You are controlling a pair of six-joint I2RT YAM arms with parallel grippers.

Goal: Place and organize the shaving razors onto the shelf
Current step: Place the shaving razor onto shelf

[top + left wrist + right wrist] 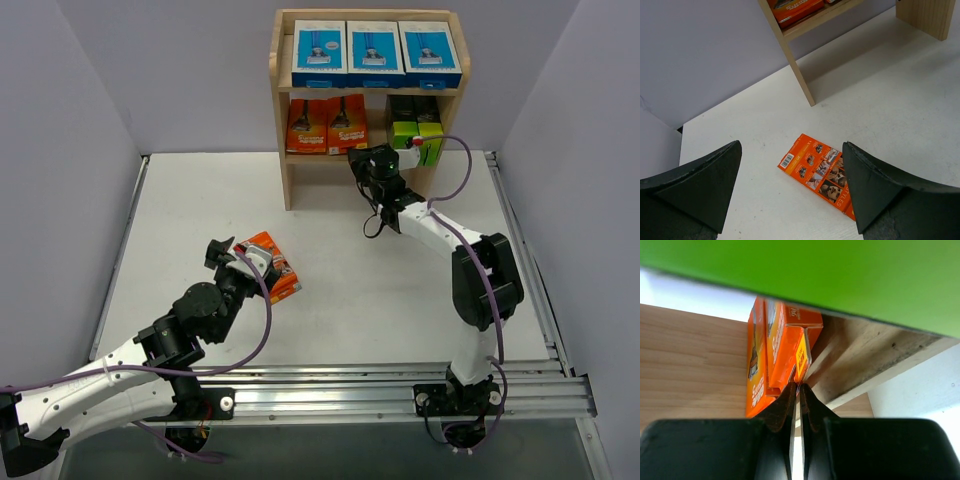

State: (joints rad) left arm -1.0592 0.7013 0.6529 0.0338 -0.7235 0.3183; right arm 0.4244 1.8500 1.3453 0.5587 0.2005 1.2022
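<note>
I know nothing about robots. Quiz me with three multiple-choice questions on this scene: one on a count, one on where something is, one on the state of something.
1. How many blue-and-white boxes stand on the top tier of the shelf?
A) one B) three C) five

2. Where does the loose orange pack lie?
A) on the table B) on the shelf's top tier C) on top of the blue-and-white boxes

3. How do the fingers of the left gripper stand?
A) spread open B) shut on a pack C) shut on nothing

Answers: 1 B, since three stand side by side in the top view. 2 A, since the left wrist view shows it flat on the white surface. 3 A, since a wide gap shows between the two fingers.
</note>
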